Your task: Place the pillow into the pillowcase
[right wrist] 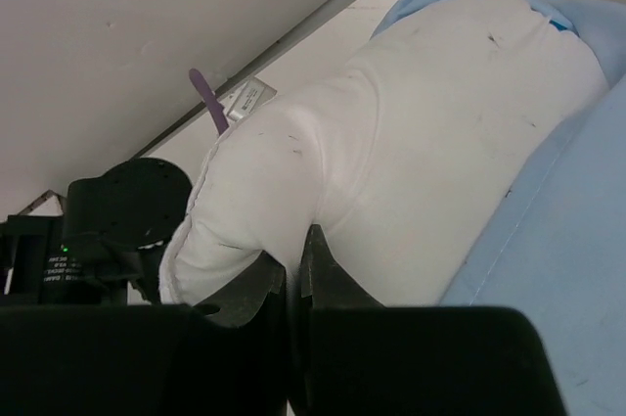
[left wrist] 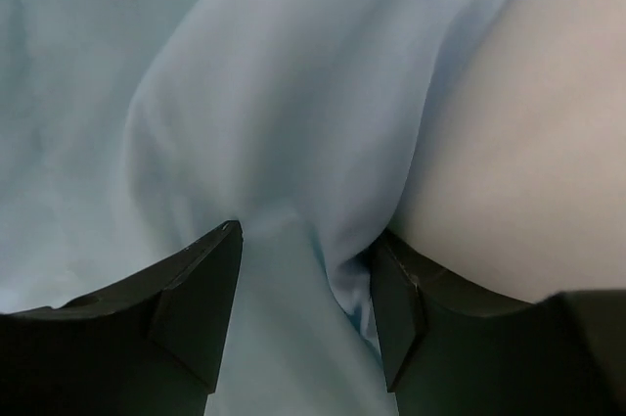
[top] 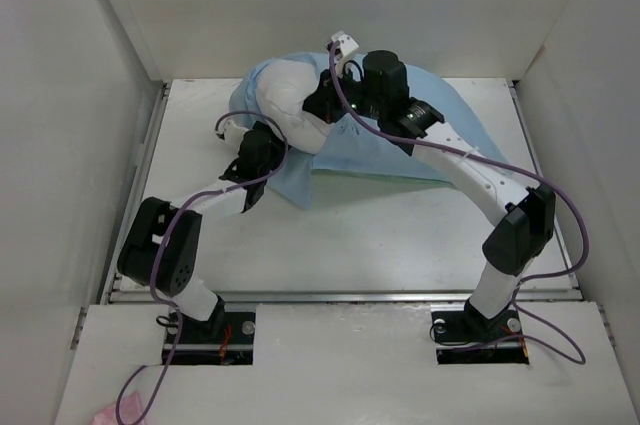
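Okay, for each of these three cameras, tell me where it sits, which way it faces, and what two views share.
Top external: fixed above, behind both bases, looking down on the table; left arm and right arm show.
Left wrist: on the left arm, facing the pillowcase close up; the left gripper shows, open around a fold.
Right wrist: on the right arm, facing along the pillow; the right gripper pinches the pillow's edge.
Shared: both wrist views show pillow meeting pillowcase.

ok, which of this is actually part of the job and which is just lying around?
Job: pillow, pillowcase, left hand, right hand.
Lying about: pink scrap at the near edge, left of the left arm's base.
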Motion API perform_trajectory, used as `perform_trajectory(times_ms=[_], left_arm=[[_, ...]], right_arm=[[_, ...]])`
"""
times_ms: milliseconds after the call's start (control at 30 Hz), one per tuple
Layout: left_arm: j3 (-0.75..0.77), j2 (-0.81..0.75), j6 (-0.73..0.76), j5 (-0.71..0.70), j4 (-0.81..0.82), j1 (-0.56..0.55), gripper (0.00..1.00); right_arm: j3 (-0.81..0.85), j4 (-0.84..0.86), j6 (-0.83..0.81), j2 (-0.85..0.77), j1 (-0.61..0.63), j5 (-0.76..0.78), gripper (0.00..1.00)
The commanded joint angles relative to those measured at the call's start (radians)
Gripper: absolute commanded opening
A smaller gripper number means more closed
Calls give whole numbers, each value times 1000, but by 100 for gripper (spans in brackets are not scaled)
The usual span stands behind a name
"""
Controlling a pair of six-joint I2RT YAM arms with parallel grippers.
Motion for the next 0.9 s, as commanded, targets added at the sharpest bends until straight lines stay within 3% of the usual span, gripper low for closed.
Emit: perform_trajectory(times_ms=[0,233,300,333,367,467,600,733,867], left_arm=[[30,16,-9,-9,47,-7,50],[128,85,29,-6,56,-16,48],[157,96,66,20,45,-16,29],[168,96,78,49,22,-16,11],[180,96,78,50,-14,-16,0],[159,52,138,50,-79,-16,0],[13,-137,188,-4,-113,-26,0],[-56,-402,210,-104,-283,-35,0],[-106,-577,201,-197,-462,-35,0]], right_arm=[[2,126,48,-120,24,-112,0],[-9,104,57,-138,24,-156,0],[-19,95,57,-138,24,-91,0],[-19,78,28,-129,24,-65,0],[-10,66,17,-118,33,-20,0],[-10,43,-24,-60,45,83,0],[-10,3,-104,46,112,450,0],[-19,3,-115,159,146,733,0],[10,-37,-84,268,146,825,0]])
